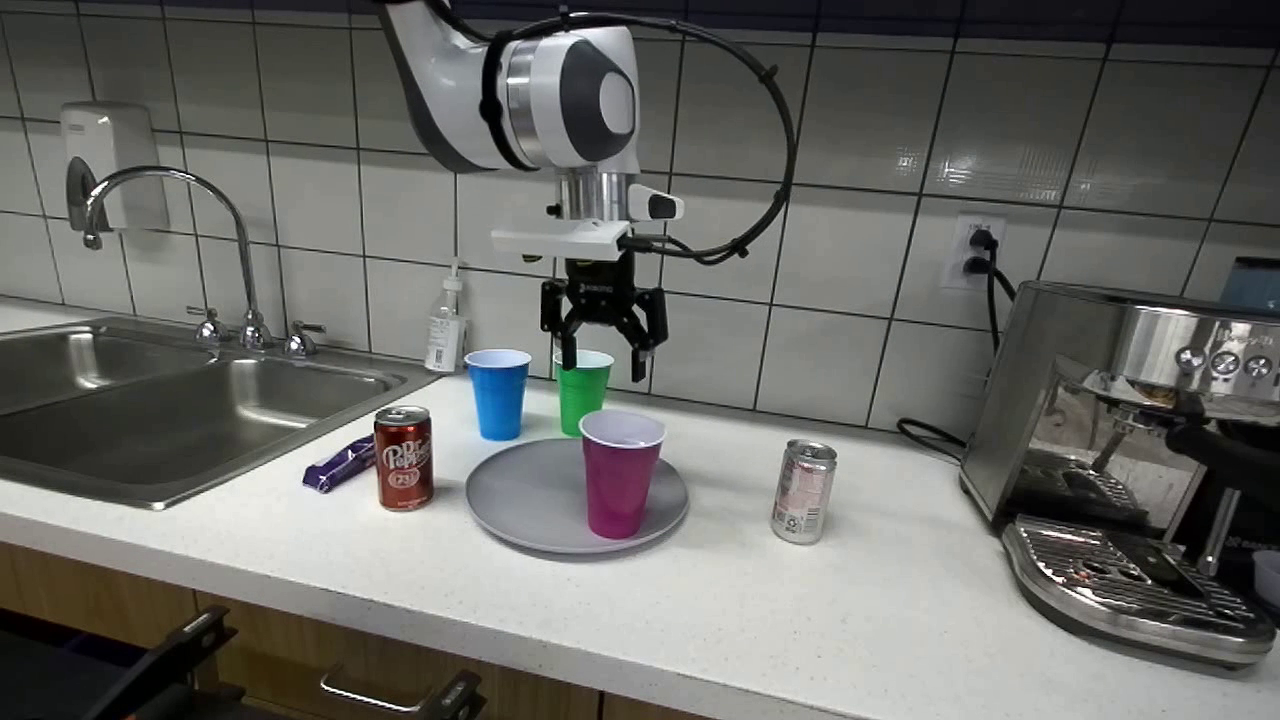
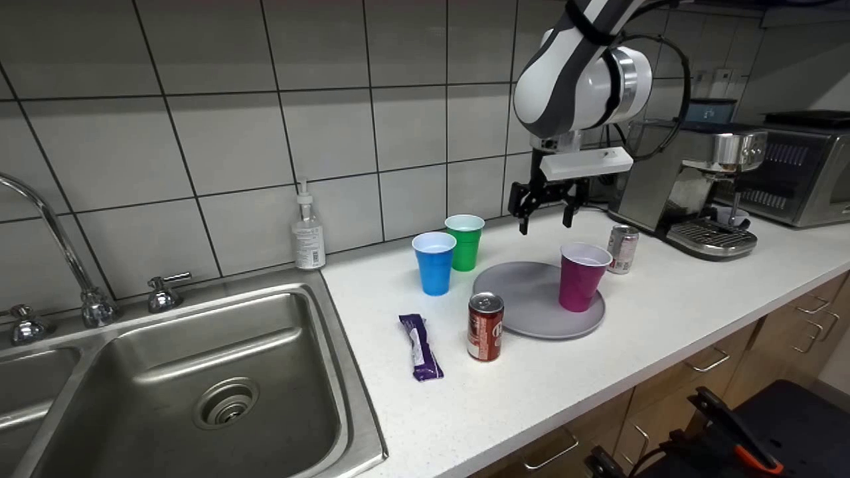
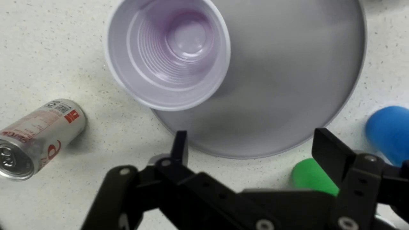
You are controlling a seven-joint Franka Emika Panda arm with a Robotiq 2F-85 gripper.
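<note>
My gripper (image 1: pixel 604 365) is open and empty, above the counter behind the grey plate. It shows in the other views too (image 2: pixel 546 224) (image 3: pixel 250 140). A magenta cup (image 1: pixel 618 485) with a pale inside stands upright on the grey plate (image 1: pixel 525 495), near its edge. In the wrist view the cup (image 3: pixel 179 70) lies ahead of the fingers and touches neither. A green cup (image 1: pixel 583 398) and a blue cup (image 1: pixel 499 400) stand upright behind the plate. In the wrist view the right finger partly hides the green cup (image 3: pixel 311 175).
A Dr Pepper can (image 1: pixel 404 460) and a purple wrapped bar (image 2: pixel 421 348) lie toward the sink (image 2: pixel 199 372). A silver can (image 1: pixel 804 492) stands on the plate's opposite side. A soap bottle (image 2: pixel 309 236) stands by the tiled wall. An espresso machine (image 1: pixel 1120 430) stands farther along.
</note>
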